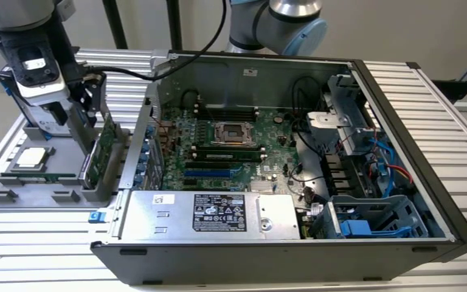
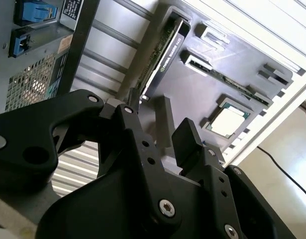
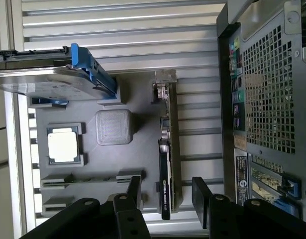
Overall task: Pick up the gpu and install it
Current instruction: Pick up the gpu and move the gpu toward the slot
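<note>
The hand is open above the grey tray, with one finger on each side of the graphics card and a gap showing on both sides. The card stands on its long edge in a slot of the tray, beside the open computer case on the ribbed worktop. The tray also holds a processor chip in a square pocket, a memory stick in a narrow slot, and a hard drive with blue rails. Inside the case lie the green mainboard and a silver power supply.
</note>
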You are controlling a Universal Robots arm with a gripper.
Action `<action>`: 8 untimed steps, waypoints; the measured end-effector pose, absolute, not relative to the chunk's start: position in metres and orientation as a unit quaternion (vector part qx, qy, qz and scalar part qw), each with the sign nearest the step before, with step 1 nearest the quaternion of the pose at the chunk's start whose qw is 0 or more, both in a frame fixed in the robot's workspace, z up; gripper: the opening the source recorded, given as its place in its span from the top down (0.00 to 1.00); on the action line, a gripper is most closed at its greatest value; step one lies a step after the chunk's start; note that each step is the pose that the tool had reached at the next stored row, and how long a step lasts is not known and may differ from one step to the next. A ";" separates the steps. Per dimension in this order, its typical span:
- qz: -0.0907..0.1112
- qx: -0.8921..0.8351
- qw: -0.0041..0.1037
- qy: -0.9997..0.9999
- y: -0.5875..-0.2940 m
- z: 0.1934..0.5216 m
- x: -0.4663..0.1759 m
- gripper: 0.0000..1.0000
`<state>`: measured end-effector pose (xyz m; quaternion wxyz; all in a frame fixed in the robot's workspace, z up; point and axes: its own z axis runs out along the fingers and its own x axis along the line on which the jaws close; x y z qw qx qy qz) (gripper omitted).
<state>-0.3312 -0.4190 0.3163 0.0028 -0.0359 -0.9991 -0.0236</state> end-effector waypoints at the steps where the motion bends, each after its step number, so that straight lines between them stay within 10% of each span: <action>1: -0.024 -0.036 0.003 -0.999 -0.419 0.315 -0.331 0.00; 8: -0.023 -0.036 0.004 -0.999 -0.419 0.314 -0.331 0.00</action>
